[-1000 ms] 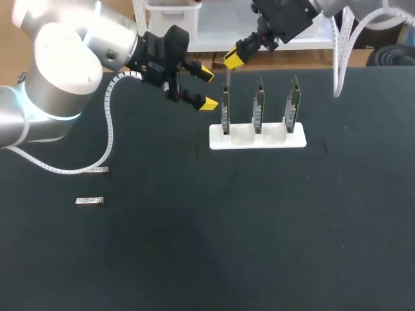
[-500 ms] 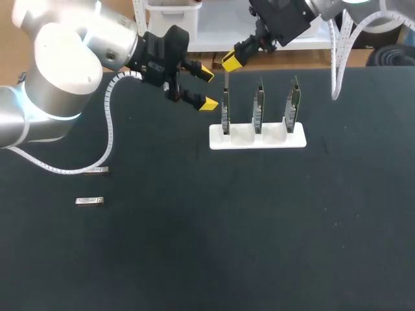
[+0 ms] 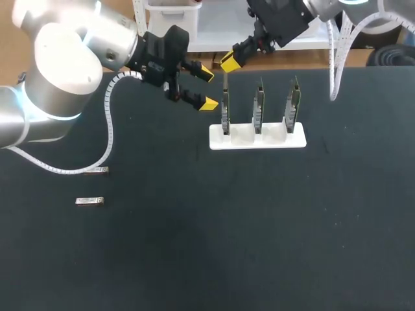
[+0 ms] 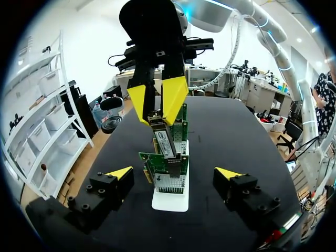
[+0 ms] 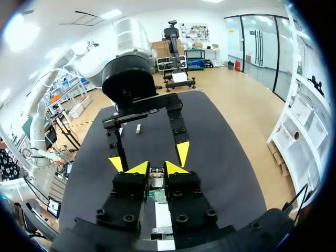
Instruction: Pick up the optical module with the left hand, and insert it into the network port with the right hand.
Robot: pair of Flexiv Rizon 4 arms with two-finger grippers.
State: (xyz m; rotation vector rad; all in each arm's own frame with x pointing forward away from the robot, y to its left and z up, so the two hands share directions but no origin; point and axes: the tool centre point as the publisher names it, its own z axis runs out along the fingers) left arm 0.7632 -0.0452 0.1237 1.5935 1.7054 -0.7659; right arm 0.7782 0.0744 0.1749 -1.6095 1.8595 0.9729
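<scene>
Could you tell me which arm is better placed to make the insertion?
Right: the right gripper is shut on the optical module over the end network card, while the left gripper hangs open and empty beside the rack.

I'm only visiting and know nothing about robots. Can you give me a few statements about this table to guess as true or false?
1. The white holder carries three circuit boards standing upright. True.
2. The left gripper is clamped on a module. False: it is open and empty, beside the boards.
3. The right gripper holds an optical module above the board nearest the left gripper. True.
4. No other modules are on the table. False: a spare module and a second module lie flat on the left arm's side.
</scene>
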